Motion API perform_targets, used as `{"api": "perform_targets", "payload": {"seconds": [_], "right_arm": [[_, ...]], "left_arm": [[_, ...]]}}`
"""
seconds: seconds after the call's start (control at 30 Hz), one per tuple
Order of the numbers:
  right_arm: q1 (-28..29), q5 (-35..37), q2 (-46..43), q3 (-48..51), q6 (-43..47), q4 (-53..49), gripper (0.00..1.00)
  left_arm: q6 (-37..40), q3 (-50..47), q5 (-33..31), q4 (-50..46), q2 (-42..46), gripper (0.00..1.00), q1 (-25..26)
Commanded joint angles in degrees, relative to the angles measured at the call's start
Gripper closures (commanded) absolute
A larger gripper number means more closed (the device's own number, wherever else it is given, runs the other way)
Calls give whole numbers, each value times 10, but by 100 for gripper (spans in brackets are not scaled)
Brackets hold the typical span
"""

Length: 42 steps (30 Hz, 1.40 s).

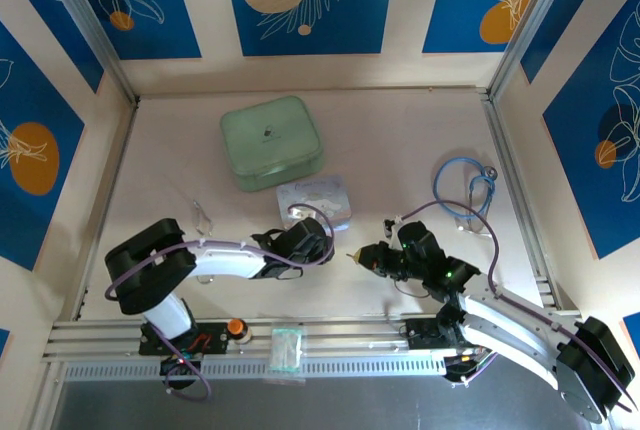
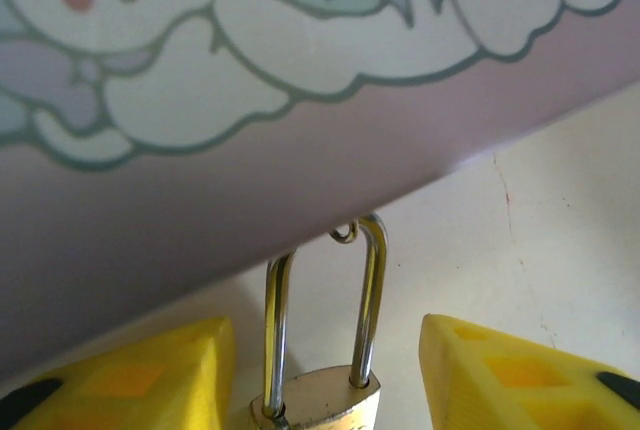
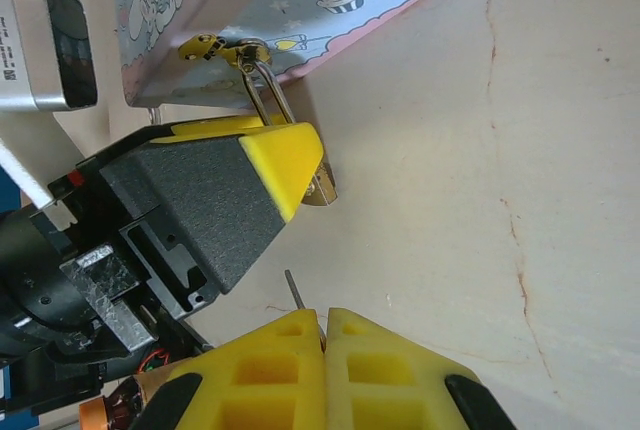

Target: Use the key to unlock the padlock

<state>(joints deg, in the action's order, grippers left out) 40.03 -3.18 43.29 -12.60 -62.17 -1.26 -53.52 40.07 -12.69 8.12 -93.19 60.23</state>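
Seen from above, the left gripper (image 1: pixel 308 240) lies at the centre of the frame, against the lower edge of the cartoon tin (image 1: pixel 318 198). The right gripper (image 1: pixel 358 256) sits just to its right and points at it. A green box (image 1: pixel 270 142) stands above them, and a blue cable (image 1: pixel 462 185) lies toward the right edge. The box lid carries a small dark mark, too small to read.

In the left wrist view, the padlock (image 2: pixel 315 400) sits at bottom centre between the two yellow fingertips (image 2: pixel 150 375). Its shackle (image 2: pixel 370 280) reaches up to the tin's edge beside a small wire loop (image 2: pixel 343 233). The fingers stand narrowly apart with a sliver of table on each side of the brass body. As far as the frame shows, they straddle it rather than pinch it. The tin shows a cartoon rabbit face and clouds, but no words.

In the right wrist view, this gripper's own fingers at the bottom are pressed together on the key (image 3: pixel 293 292). Its thin blade pokes up toward the padlock at mid-frame, near it but apart. A silver block (image 3: pixel 45 40) at upper left has fine print along its edge, which is unreadable.

The main risk is that the unclamped padlock swings on its shackle when the key pushes, so the blade skates off. I cannot see the keyhole. The key is held by very little and could twist between the pads. The two grippers are also close enough to bump.
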Motion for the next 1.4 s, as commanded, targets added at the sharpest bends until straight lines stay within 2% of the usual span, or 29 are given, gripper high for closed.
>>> {"api": "perform_targets", "payload": {"seconds": [0.0,0.23,0.4,0.5,0.77,0.9,1.07,1.2,1.27,1.37], "right_arm": [[-2,6,-4,11,-6,4,100],[-2,13,7,39,-33,48,100],[-2,18,26,36,-32,73,100],[-4,6,53,23,-31,87,100],[3,-5,141,48,-163,242,100],[4,0,138,30,-201,180,100],[-3,-23,156,40,-235,208,100],[-13,-75,221,46,-275,320,100],[-12,-89,248,43,-283,352,100],[-13,-89,269,51,-301,398,100]], "left_arm": [[-14,5,-7,14,-15,53,7],[-31,-5,-19,18,-6,67,11],[-40,-14,-23,35,-13,70,13],[-45,-15,-19,38,-16,76,14],[-92,-24,-22,66,-1,85,14],[-127,-31,-23,73,7,91,13],[-215,-57,-18,114,27,91,10],[-283,-77,-13,161,39,91,9],[-290,-79,-17,172,48,92,9],[-291,-69,-30,135,71,92,9]]}}
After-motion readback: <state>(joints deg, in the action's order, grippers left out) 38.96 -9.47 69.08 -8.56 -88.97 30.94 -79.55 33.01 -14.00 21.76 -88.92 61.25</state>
